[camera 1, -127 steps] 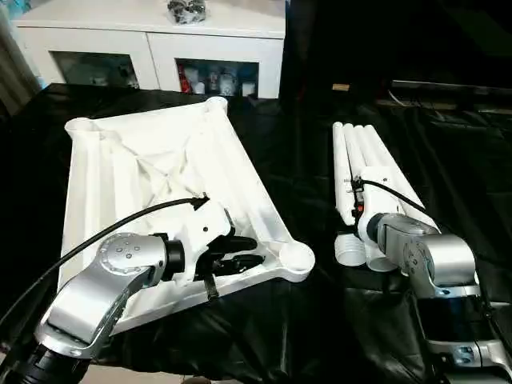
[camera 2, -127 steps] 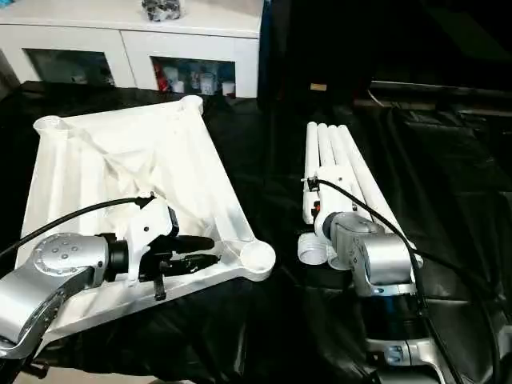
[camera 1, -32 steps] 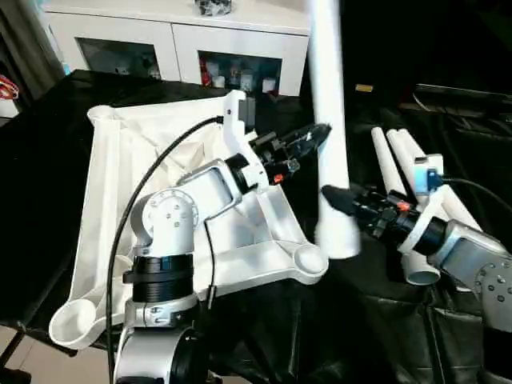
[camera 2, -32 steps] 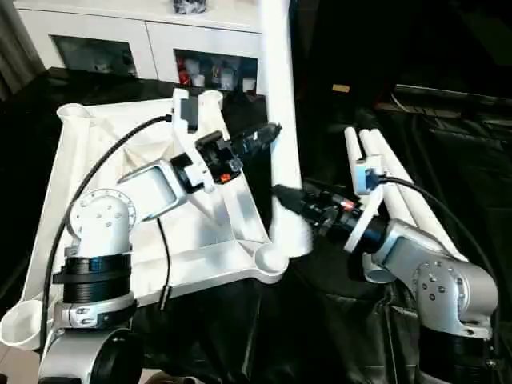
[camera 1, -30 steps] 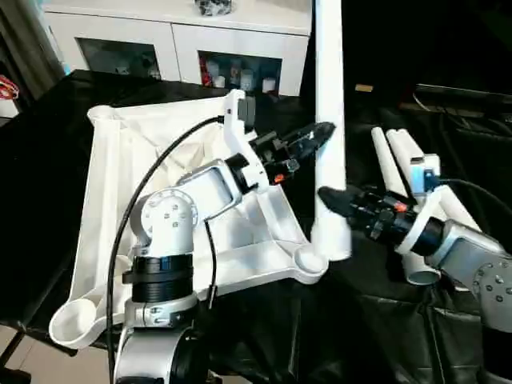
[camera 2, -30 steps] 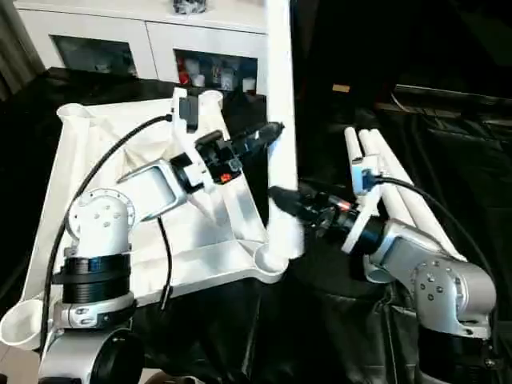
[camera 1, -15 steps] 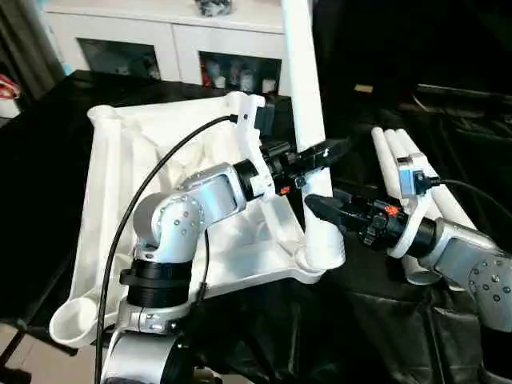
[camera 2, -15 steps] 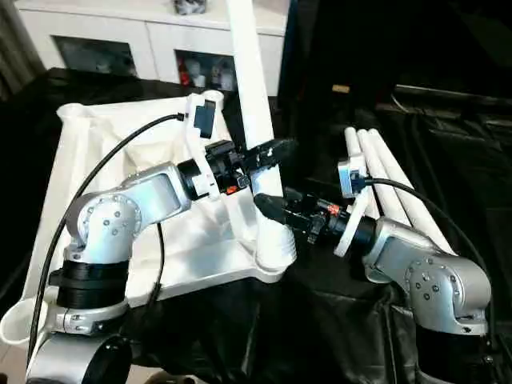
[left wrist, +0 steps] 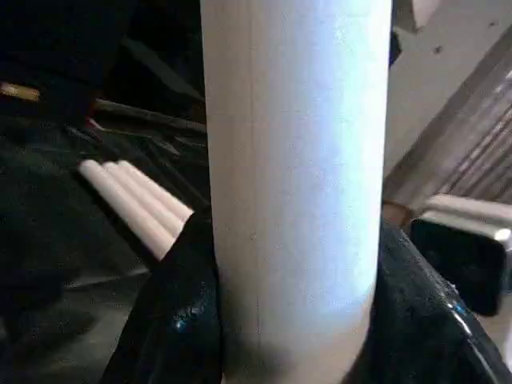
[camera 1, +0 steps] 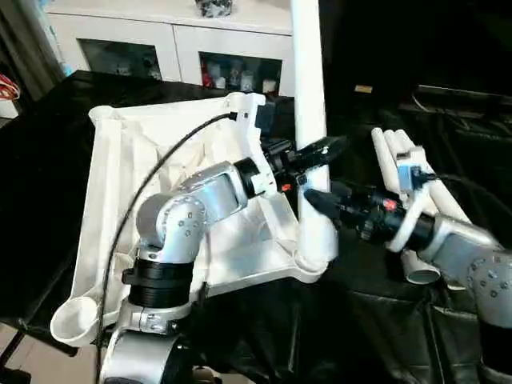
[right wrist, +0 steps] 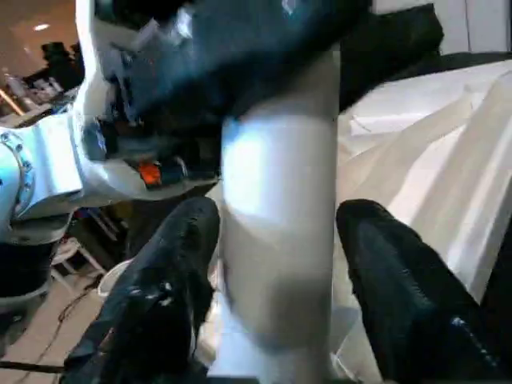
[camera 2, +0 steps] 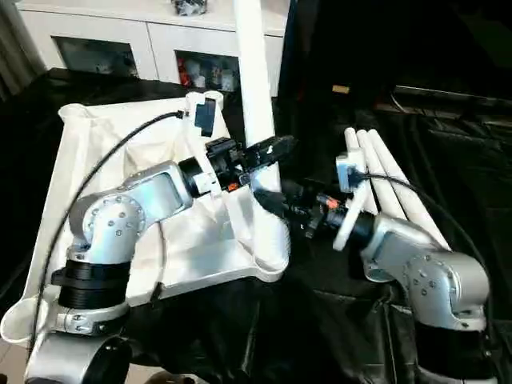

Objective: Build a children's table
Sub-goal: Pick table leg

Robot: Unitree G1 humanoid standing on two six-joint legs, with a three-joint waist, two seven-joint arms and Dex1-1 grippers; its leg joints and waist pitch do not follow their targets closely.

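The children's table top (camera 1: 152,160) lies upside down on black cloth, ribbed underside up. One white leg (camera 1: 308,96) stands upright with its wide end just over the near right corner socket (camera 1: 312,260). My left gripper (camera 1: 316,152) is shut on this leg partway up; in the left wrist view the leg (left wrist: 296,160) is pressed between both black fingers (left wrist: 180,320). My right gripper (camera 1: 316,200) reaches in from the right just below it. Its fingers (right wrist: 160,296) stand on either side of the leg (right wrist: 280,200) with thin gaps, so it is open.
Three spare white legs (camera 1: 400,152) lie side by side on the cloth to the right, behind my right forearm. A white cabinet with glass doors (camera 1: 160,32) stands behind the table. Another corner socket (camera 1: 76,316) overhangs the near left edge.
The leg's wide end has moved left over the corner socket, and the leg has straightened upright. My right gripper's fingers have spread a little off the leg.
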